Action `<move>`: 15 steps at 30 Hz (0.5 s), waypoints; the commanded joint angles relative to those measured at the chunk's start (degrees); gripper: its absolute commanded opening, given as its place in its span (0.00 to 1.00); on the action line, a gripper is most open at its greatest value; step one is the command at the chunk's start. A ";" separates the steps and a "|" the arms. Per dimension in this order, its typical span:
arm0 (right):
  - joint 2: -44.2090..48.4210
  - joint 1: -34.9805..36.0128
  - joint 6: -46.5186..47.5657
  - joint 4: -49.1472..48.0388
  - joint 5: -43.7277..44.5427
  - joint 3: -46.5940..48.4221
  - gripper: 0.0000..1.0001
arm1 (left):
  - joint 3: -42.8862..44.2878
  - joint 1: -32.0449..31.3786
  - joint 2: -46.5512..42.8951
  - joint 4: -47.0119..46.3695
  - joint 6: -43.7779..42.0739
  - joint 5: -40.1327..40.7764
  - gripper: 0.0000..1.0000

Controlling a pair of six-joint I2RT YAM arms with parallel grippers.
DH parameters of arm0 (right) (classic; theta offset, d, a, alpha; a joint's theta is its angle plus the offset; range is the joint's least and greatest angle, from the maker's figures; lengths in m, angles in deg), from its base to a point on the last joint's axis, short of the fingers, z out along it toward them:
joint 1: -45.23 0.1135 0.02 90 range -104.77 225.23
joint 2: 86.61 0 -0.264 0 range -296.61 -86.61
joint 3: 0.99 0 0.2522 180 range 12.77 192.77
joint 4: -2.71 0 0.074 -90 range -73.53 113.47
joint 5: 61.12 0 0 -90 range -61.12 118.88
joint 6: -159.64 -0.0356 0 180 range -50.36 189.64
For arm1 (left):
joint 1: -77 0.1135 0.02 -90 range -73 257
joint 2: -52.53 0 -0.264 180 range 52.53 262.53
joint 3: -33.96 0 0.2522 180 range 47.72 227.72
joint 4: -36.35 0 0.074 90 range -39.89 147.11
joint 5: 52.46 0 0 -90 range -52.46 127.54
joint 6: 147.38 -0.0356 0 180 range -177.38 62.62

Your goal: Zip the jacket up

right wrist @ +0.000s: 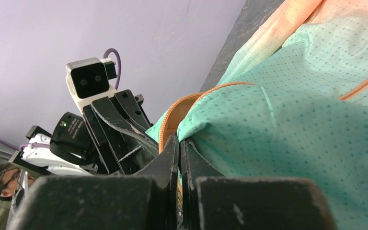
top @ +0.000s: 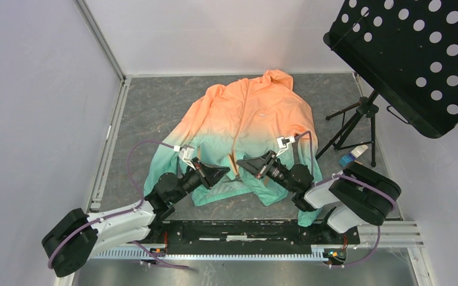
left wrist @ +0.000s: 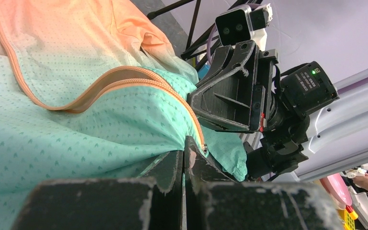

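The jacket (top: 247,119) lies spread on the grey table, orange above and mint-green below, hood at the far end. Its orange centre zipper (top: 238,134) gapes open near the hem. My left gripper (top: 225,173) is shut on the left front edge by the hem (left wrist: 124,139), with the zipper tape and a small metal end (left wrist: 204,149) right at its tips. My right gripper (top: 241,164) is shut on the right front edge (right wrist: 268,129), pinching the mint-green cloth beside the orange zipper tape (right wrist: 177,108). The two grippers face each other, tips close, lifting the hem a little.
A black perforated music stand (top: 411,53) on a tripod (top: 352,128) stands at the right, overhanging the table's far right corner. A small bottle (top: 353,156) lies by the tripod feet. White walls close in the left and back.
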 commanded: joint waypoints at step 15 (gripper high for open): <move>5.80 4.33 -2.69 1.57 18.12 3.95 0.01 | 0.91 -0.38 6.35 -7.49 -0.20 2.85 0.02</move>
